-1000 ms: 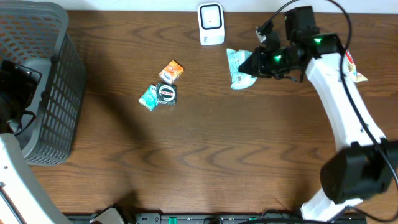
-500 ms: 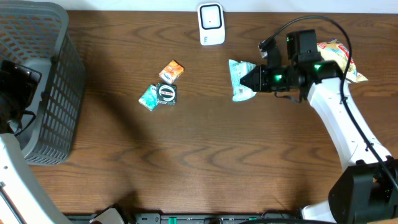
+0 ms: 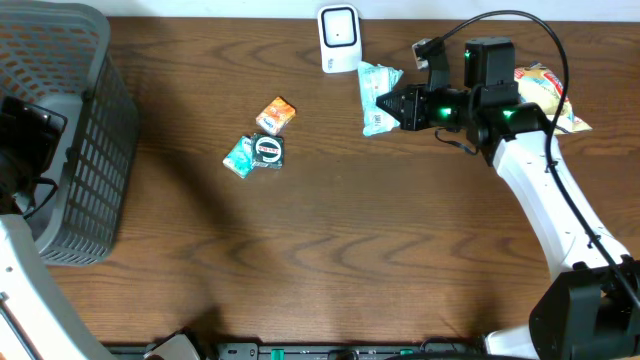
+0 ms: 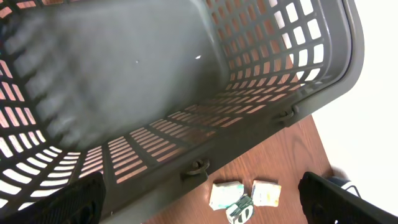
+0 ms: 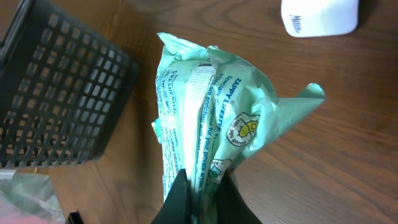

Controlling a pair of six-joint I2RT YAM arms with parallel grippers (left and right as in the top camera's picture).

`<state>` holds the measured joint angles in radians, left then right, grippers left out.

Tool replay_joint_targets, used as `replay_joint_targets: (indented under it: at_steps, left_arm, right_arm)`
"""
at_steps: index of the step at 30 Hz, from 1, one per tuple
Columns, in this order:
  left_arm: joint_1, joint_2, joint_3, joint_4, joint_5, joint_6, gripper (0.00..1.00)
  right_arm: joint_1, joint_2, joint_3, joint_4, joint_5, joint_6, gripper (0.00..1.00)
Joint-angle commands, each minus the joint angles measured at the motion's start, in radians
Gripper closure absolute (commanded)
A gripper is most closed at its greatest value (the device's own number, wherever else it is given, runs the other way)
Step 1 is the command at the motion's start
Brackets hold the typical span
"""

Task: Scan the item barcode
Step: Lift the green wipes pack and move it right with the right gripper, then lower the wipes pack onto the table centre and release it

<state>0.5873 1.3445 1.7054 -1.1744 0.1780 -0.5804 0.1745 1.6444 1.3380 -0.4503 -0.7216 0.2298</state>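
At 9 o'clock on the table (image 3: 330, 250) sits the basket (image 3: 60, 130). Your left gripper (image 4: 199, 190) hangs over it with its jaws spread wide and nothing between them; leave it there, out of the way. Toward the centre, three small packets (image 3: 262, 148) lie loose, one at 1 o'clock of the other two. You don't need them for this step.

The scanner (image 3: 339, 38) stands at 12 o'clock by the far edge. The green pouch (image 3: 378, 95) hangs just at its 4 o'clock, near it but apart from it. Your right gripper (image 3: 400, 103) is clamped on the pouch's edge, jaws pinched together on the film.

From the right wrist view, printed text faces the camera, but I can't make out a barcode on the side that shows. My advice:

- Roll the wrist slowly so each face of the pouch turns toward the scanner's window.
- The pouch looks limp and creased, so it will likely droop and fold. Pause at each angle so the code lies flat.
- Bring it closer without letting the loose end brush the scanner, which looks light enough to tip.

At 3 o'clock, behind the arm, lies a yellow packet (image 3: 545, 90). Mind your elbow there.
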Motion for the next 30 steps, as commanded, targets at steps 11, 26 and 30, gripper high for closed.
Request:
replay_joint_targets:
  at_steps: [11, 26, 30]
  left_arm:
    - [0.003, -0.007, 0.014, -0.002, -0.005, -0.008, 0.02]
    - [0.003, -0.007, 0.014, -0.002, -0.005, -0.008, 0.02]
    - [0.003, -0.007, 0.014, -0.002, -0.005, -0.008, 0.03]
  right_arm:
    - [0.021, -0.032, 0.002, 0.02, -0.008, 0.001, 0.99]
    - [0.169, -0.023, 0.0, -0.072, 0.507, 0.001, 0.99]
    - [0.235, -0.002, -0.002, -0.151, 0.797, 0.001, 0.99]
